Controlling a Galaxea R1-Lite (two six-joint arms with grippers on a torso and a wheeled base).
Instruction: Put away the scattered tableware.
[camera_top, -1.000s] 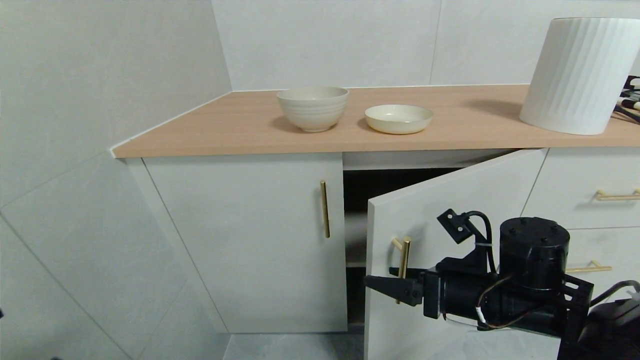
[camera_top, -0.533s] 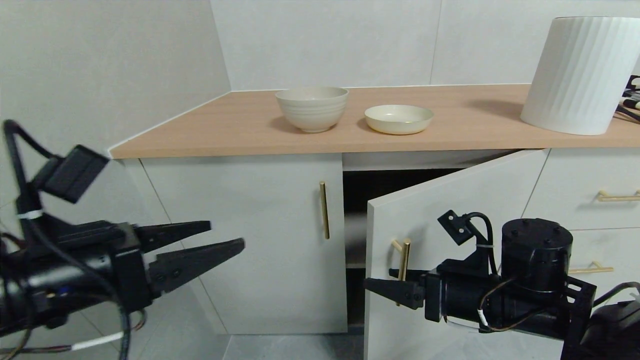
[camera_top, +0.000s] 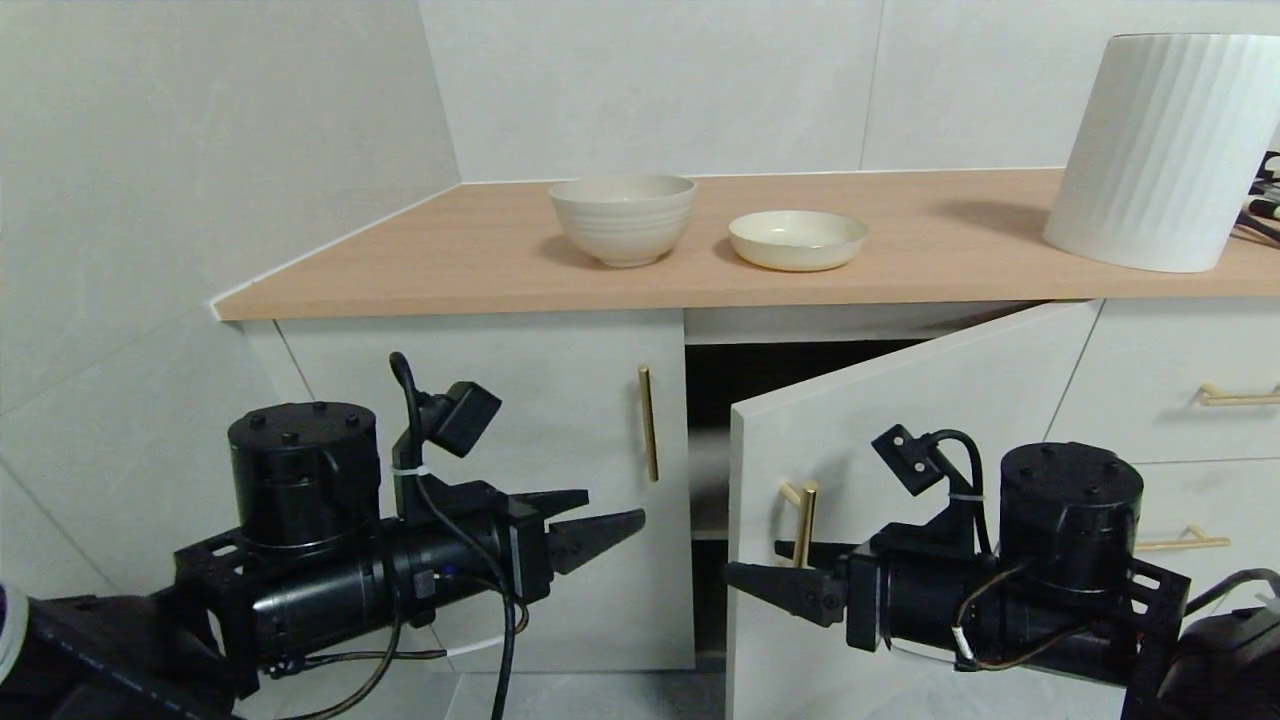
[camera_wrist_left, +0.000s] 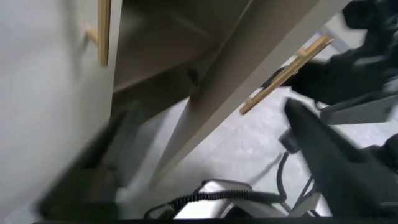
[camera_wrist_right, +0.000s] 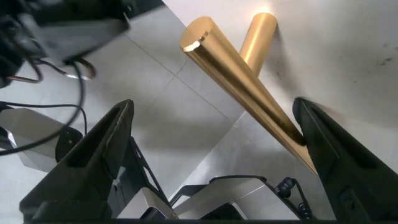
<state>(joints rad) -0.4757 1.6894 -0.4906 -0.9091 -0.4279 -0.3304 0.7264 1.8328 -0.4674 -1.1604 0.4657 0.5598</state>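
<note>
A ribbed cream bowl (camera_top: 622, 218) and a shallow cream dish (camera_top: 797, 238) stand side by side on the wooden counter (camera_top: 450, 265). Below them the right cabinet door (camera_top: 900, 400) hangs partly open, showing a dark interior. My right gripper (camera_top: 755, 560) is open, its fingers straddling that door's gold handle (camera_top: 802, 518). In the right wrist view the handle (camera_wrist_right: 249, 130) runs between the gripper (camera_wrist_right: 211, 109) fingers, close to one of them. My left gripper (camera_top: 615, 505) is open and holds nothing, in front of the closed left door (camera_top: 480, 420). The left wrist view has this gripper (camera_wrist_left: 205, 118) facing the open door's edge.
A tall white ribbed container (camera_top: 1160, 150) stands at the counter's right end, with dark utensils (camera_top: 1262, 205) beside it. Drawers with gold handles (camera_top: 1238, 392) lie to the right of the open door. The left door has its own gold handle (camera_top: 648, 420). A tiled wall closes the left side.
My left arm has come in from the left and swung right, across the closed left door, toward the gap. The right gripper has stayed at the handle.
</note>
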